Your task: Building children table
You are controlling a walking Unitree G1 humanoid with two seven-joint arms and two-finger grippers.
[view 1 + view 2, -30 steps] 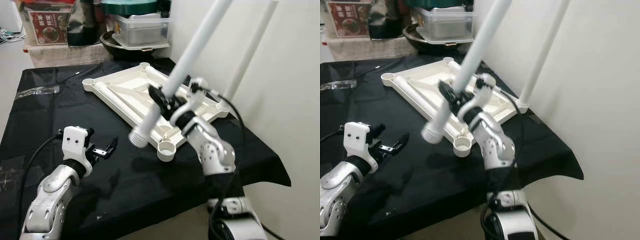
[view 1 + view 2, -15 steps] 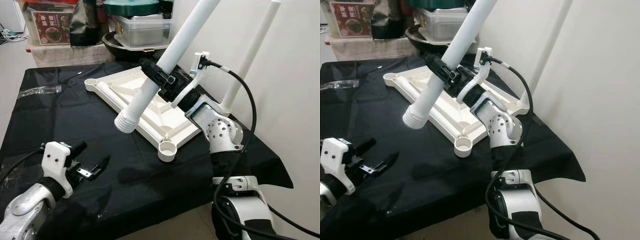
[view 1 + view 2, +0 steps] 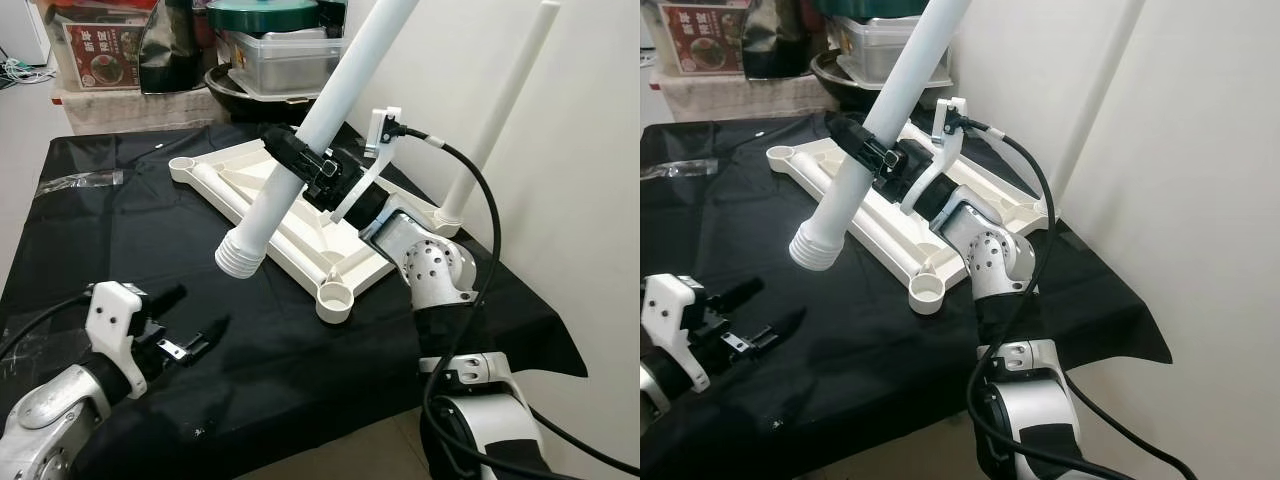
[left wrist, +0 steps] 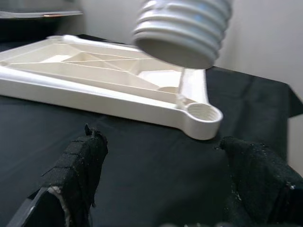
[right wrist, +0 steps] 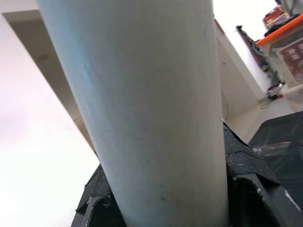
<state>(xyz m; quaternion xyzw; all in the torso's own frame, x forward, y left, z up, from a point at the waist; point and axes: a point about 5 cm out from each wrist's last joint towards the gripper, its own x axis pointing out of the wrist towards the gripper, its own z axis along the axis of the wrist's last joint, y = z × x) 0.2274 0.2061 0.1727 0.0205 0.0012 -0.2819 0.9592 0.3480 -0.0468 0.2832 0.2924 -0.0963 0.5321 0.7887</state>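
the right gripper (image 3: 300,165) is clamped around a long white plastic table leg (image 3: 330,105), its two black fingers closed on either side of the smooth round tube partway up its length. the leg is held in the air at a slant, its ribbed, threaded end (image 3: 238,260) pointing down and hanging above the black cloth (image 3: 90,225) near the corner of the tabletop (image 3: 290,200), touching nothing.

the left gripper (image 3: 185,325) hovers low over the cloth at the near left with its two black fingers spread apart and nothing between them; in the left wrist view the rough-textured fingers (image 4: 80,165) frame the threaded end of the leg and a round socket (image 4: 202,113).

the tabletop is a cream moulded plastic panel lying upside down on the cloth, its underside ribbed with diagonal struts and a round socket at each corner. one second leg (image 3: 495,120) already stands upright in the far right corner socket, close to the white wall (image 3: 590,180). three sockets are open: the near one (image 3: 335,300), the left one (image 3: 182,163) and a far one (image 3: 290,131).

behind the table sit a clear plastic box with a green lid (image 3: 275,45) and a red printed carton (image 3: 95,50).
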